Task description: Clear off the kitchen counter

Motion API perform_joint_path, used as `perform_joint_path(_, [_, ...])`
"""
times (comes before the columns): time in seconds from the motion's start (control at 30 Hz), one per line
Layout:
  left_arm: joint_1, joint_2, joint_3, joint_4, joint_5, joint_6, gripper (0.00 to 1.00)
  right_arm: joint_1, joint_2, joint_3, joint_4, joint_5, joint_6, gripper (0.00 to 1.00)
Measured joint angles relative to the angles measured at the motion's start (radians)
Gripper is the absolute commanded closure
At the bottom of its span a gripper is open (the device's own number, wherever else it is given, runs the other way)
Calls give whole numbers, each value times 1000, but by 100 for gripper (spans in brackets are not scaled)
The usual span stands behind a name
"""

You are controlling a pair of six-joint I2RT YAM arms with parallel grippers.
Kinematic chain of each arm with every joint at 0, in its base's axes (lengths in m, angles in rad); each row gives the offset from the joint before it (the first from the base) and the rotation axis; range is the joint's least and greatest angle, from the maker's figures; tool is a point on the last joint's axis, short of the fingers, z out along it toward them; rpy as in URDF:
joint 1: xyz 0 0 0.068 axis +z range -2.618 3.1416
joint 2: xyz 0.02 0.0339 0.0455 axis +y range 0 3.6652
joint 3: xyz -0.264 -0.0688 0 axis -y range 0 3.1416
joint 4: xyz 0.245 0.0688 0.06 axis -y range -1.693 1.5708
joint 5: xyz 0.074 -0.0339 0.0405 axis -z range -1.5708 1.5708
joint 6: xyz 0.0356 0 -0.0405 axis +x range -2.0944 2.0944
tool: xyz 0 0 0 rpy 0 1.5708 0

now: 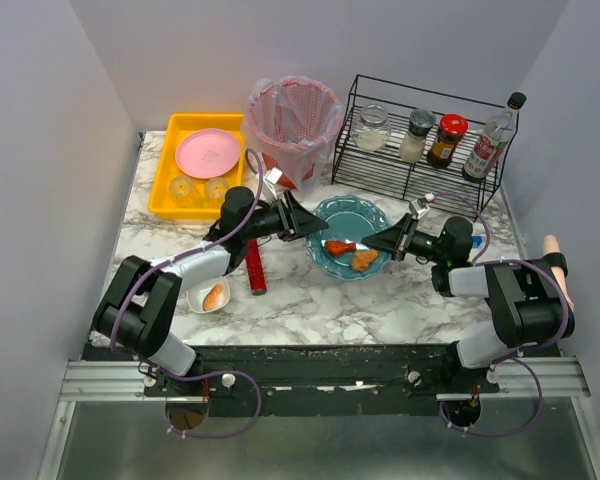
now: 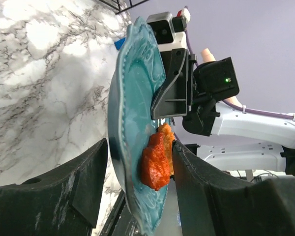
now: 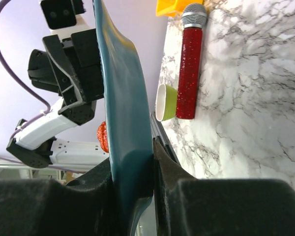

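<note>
1. Kitchen counter [image 1: 310,300]: white marble worktop with grey veins, spans the table in front of both arm bases, dark front edge nearest them.
2. Teal plate [image 1: 352,222] sits mid-counter with two orange-red food pieces [image 1: 352,254] on it.
3. Left gripper [image 1: 302,221] is at the plate's left rim, fingers spread. Left wrist view: rim and one food piece [image 2: 156,162] lie between the fingers [image 2: 86,191], not clamped.
4. Right gripper [image 1: 382,241] is at the plate's right rim. Right wrist view: fingers [image 3: 174,179] pinch the plate edge [image 3: 128,123] from both sides.
5. Red glitter microphone [image 1: 255,266] lies flat on the counter, left of the plate, under the left arm.
6. Small white bowl [image 1: 210,296] near the front left holds an orange piece.
7. Yellow tray [image 1: 165,185] at back left carries a pink plate [image 1: 208,152] and two clear cups [image 1: 200,189].
8. Pink-lined bin [image 1: 293,125] stands at back centre, between tray and rack.
9. Black wire rack [image 1: 420,180] at back right holds a glass jar, two capped bottles and a tall clear bottle.
</note>
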Motion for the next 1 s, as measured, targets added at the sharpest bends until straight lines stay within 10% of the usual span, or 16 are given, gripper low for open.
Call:
perform_joint_path(0.23, [-39, 38, 2, 36, 1, -19, 43, 0, 2, -4, 87, -27, 46, 99])
perform_joint_path(0.73, [-64, 53, 2, 56, -9, -56, 100, -4, 1, -12, 130, -35, 31, 97])
perform_joint_path(1.0, [-66, 52, 10, 18, -18, -26, 100, -18, 1, -13, 122, -51, 27, 61])
